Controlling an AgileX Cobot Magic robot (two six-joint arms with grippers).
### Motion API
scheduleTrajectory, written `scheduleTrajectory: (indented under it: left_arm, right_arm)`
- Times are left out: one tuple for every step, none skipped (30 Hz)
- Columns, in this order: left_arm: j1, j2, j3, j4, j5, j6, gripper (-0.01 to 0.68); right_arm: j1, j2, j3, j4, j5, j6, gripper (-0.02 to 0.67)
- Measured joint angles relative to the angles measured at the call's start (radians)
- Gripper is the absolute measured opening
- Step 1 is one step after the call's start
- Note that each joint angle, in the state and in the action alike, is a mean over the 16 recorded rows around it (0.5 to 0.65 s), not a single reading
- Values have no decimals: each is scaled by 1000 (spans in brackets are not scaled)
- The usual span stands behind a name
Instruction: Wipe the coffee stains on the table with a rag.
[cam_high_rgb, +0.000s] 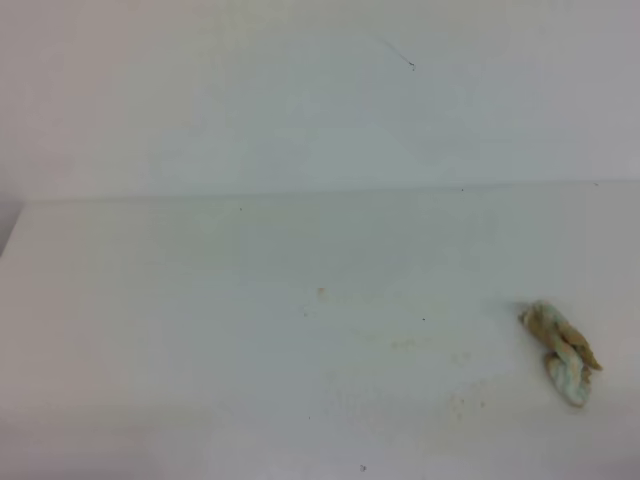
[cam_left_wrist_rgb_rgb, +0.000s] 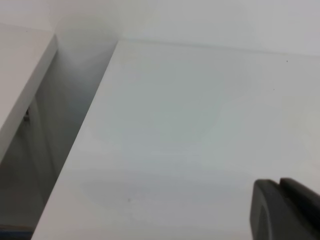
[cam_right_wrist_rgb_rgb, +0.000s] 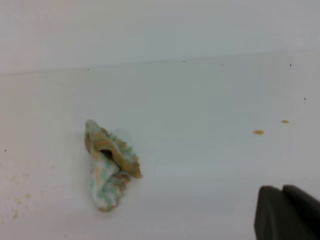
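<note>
A plain white worktop (cam_high_rgb: 200, 330) fills the high view, meeting a white wall along a faint line at the back. Neither arm shows in that view.

Nearest the front edge, faint brownish smears and specks (cam_high_rgb: 465, 400) are scattered right of centre, too pale to trace an outline. Just right of them lies the rag (cam_high_rgb: 562, 352), a lumpy tan wad with a pale blue-white end, resting free on the worktop with nothing touching it. Farther back, left of centre, sits one small orange-brown speck (cam_high_rgb: 321, 293).

In the right wrist view the rag (cam_right_wrist_rgb_rgb: 107, 167) lies left of centre, with two small orange drops (cam_right_wrist_rgb_rgb: 258, 132) well apart from it to the right. The right pincer (cam_right_wrist_rgb_rgb: 287, 212) is cut off at the lower right corner; its dark fingers sit pressed together, holding nothing.

In the left wrist view only bare worktop (cam_left_wrist_rgb_rgb: 175, 140) and its left edge show. The left pincer (cam_left_wrist_rgb_rgb: 285, 210) is a dark shape cropped at the corner; I cannot tell whether it is spread or closed.
</note>
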Motion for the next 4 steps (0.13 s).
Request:
scheduleTrajectory:
  left_arm:
    - [0, 0, 0, 0, 0, 0, -2]
    - [0, 0, 0, 0, 0, 0, -2]
    - [0, 0, 0, 0, 0, 0, -2]
    - [0, 0, 0, 0, 0, 0, -2]
  right_arm:
    - [0, 0, 0, 0, 0, 0, 1]
    - [0, 0, 0, 0, 0, 0, 1]
    - [0, 0, 0, 0, 0, 0, 1]
    - [0, 0, 0, 0, 0, 0, 1]
